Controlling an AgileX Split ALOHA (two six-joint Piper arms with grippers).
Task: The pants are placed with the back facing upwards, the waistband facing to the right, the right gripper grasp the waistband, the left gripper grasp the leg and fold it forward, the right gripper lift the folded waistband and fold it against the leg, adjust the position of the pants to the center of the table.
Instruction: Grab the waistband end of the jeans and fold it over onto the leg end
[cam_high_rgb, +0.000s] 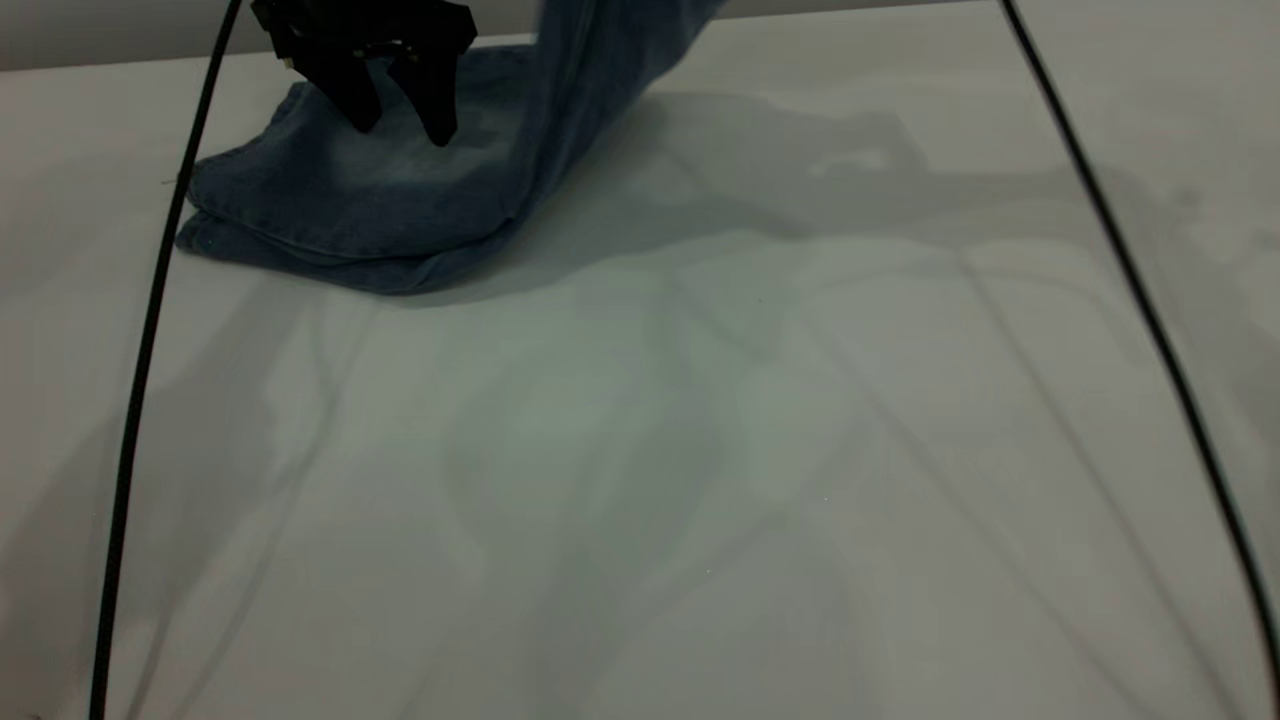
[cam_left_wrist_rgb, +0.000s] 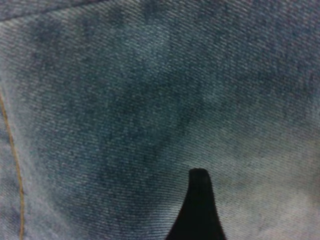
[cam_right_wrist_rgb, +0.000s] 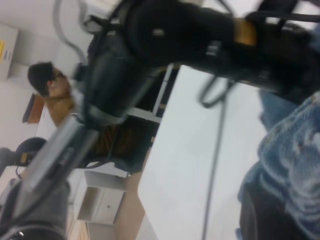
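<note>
- The pants (cam_high_rgb: 380, 205) lie folded at upper left of the exterior frame on the table (cam_high_rgb: 700, 450); long axis runs from the left hems up-right, rising off the top edge.
- Left gripper (cam_high_rgb: 400, 125) hovers over the folded denim, jaws apart.
- Right gripper is closed on the denim.

no readable txt, no labels, brands, nos. or signs on anything in view
</note>
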